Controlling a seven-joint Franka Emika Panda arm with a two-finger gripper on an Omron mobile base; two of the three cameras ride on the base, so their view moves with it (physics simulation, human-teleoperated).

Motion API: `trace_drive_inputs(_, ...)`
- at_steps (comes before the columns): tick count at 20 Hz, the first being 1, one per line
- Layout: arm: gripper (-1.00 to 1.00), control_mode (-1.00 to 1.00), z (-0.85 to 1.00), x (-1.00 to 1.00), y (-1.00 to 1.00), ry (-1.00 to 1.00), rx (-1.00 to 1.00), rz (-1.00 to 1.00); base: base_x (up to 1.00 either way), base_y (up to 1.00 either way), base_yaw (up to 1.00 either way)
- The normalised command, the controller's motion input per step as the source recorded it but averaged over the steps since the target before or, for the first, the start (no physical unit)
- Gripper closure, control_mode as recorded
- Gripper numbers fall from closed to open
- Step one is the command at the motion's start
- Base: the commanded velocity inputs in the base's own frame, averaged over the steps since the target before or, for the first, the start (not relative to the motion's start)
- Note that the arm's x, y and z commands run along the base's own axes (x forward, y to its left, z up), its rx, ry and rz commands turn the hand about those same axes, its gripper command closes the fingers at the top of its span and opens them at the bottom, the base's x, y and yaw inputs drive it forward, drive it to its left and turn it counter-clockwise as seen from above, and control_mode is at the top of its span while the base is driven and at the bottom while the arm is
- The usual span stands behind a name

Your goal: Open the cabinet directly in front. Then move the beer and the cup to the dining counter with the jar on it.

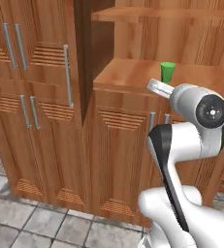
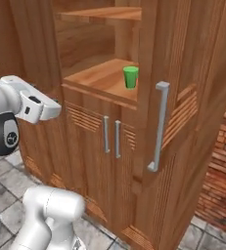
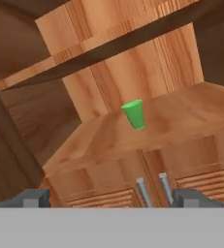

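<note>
The cabinet (image 1: 133, 72) stands open, its left door (image 1: 79, 58) and right door (image 2: 173, 97) both swung out towards me. A small plain green cup (image 1: 168, 71) (image 2: 130, 76) (image 3: 134, 114) stands upright on the lower wooden shelf (image 3: 181, 121), near its middle. My gripper (image 3: 112, 198) is open and holds nothing. It hovers in front of the shelf's front edge, below the cup and a short way back from it. In the left base view the gripper (image 1: 157, 86) sits just left of and below the cup. The beer, the dining counter and the jar are out of view.
Below the shelf are the lower doors with short grey handles (image 2: 111, 136). An upper shelf (image 2: 104, 13) hangs above the cup. Closed cabinet doors (image 1: 11, 46) stand to the left. A brick wall (image 2: 222, 146) is at the right, and grey floor tiles (image 1: 16, 218) lie below.
</note>
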Motion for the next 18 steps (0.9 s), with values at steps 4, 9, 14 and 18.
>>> trace_drive_inputs(4,-1.00,1.00,0.00,0.00,0.00,0.00,0.00,0.00,0.00,-0.29,-0.69)
trace_drive_inputs(9,-1.00,1.00,0.00,0.00,0.00,0.00,0.00,0.00,0.16,0.16,-0.21)
trace_drive_inputs(14,-1.00,1.00,0.00,0.00,0.00,0.00,0.00,0.00,0.46,0.81,-0.18)
trace_drive_inputs(18,-1.00,1.00,0.00,0.00,0.00,0.00,0.00,0.00,0.48,0.51,-0.16)
